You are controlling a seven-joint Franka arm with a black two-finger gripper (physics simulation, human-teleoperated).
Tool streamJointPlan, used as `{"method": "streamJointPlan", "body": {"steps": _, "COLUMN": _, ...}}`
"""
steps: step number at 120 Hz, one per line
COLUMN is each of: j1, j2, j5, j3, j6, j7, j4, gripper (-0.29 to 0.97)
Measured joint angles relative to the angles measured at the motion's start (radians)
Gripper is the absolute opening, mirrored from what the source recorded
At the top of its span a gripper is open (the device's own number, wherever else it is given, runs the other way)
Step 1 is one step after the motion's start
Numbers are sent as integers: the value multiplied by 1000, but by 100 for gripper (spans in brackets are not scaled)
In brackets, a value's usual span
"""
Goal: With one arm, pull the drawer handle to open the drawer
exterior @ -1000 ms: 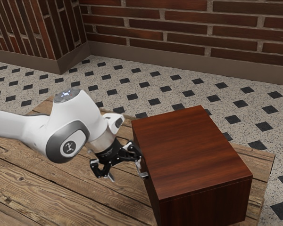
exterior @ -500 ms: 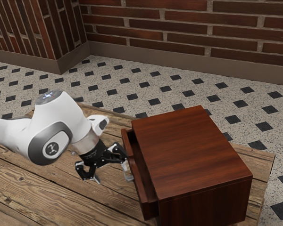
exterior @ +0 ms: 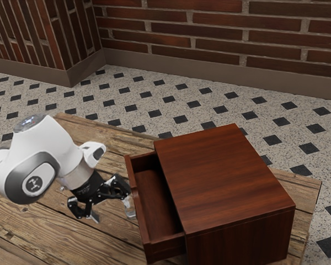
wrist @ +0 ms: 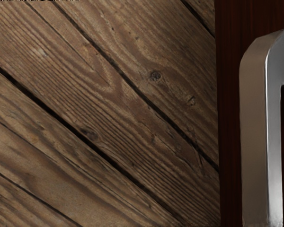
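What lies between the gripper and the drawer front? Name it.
The silver handle, seen in the exterior view right at the gripper, standing off the drawer front; the wrist view shows it against that dark panel.

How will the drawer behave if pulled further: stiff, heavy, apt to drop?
The drawer looks like solid dark wood: probably stiff, fairly heavy. Already well out of the cabinet, it may sag or drop out. The metal handle looks smooth, possibly slippery.
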Motion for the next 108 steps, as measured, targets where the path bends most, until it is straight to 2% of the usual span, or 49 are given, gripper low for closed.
{"method": "streamJointPlan", "body": {"steps": 23, "j1": 1, "j2": -45, "j5": 37, "j3": 17, "j6": -5, "j7": 16, "j4": -38, "gripper": 68}}
{"method": "streamJointPlan", "body": {"steps": 36, "j1": -7, "j2": -66, "j5": 90, "j3": 71, "j6": -12, "j7": 24, "j4": -51, "gripper": 68}}
{"method": "streamJointPlan", "body": {"steps": 47, "j1": -7, "j2": -96, "j5": 138, "j3": 80, "j6": -24, "j7": 29, "j4": -54, "gripper": 68}}
{"method": "streamJointPlan", "body": {"steps": 62, "j1": -2, "j2": -194, "j5": 194, "j3": 82, "j6": -56, "j7": 35, "j4": -48, "gripper": 68}}
{"method": "streamJointPlan", "body": {"steps": 72, "j1": -1, "j2": -258, "j5": 223, "j3": 84, "j6": -80, "j7": 39, "j4": -1, "gripper": 68}}
{"method": "streamJointPlan", "body": {"steps": 79, "j1": -7, "j2": -270, "j5": 237, "j3": 86, "j6": -113, "j7": 40, "j4": 113, "gripper": 68}}
{"method": "streamJointPlan", "body": {"steps": 89, "j1": -19, "j2": -87, "j5": 245, "j3": 101, "j6": -260, "j7": 41, "j4": 477, "gripper": 68}}
{"method": "streamJointPlan", "body": {"steps": 95, "j1": -12, "j2": 24, "j5": 251, "j3": 89, "j6": -347, "j7": 39, "j4": 618, "gripper": 68}}
{"method": "streamJointPlan", "body": {"steps": 103, "j1": 48, "j2": 235, "j5": 263, "j3": 44, "j6": -474, "j7": 48, "j4": 874, "gripper": 68}}
{"method": "streamJointPlan", "body": {"steps": 108, "j1": 131, "j2": 368, "j5": 277, "j3": -16, "j6": -546, "j7": 84, "j4": 1034, "gripper": 68}}
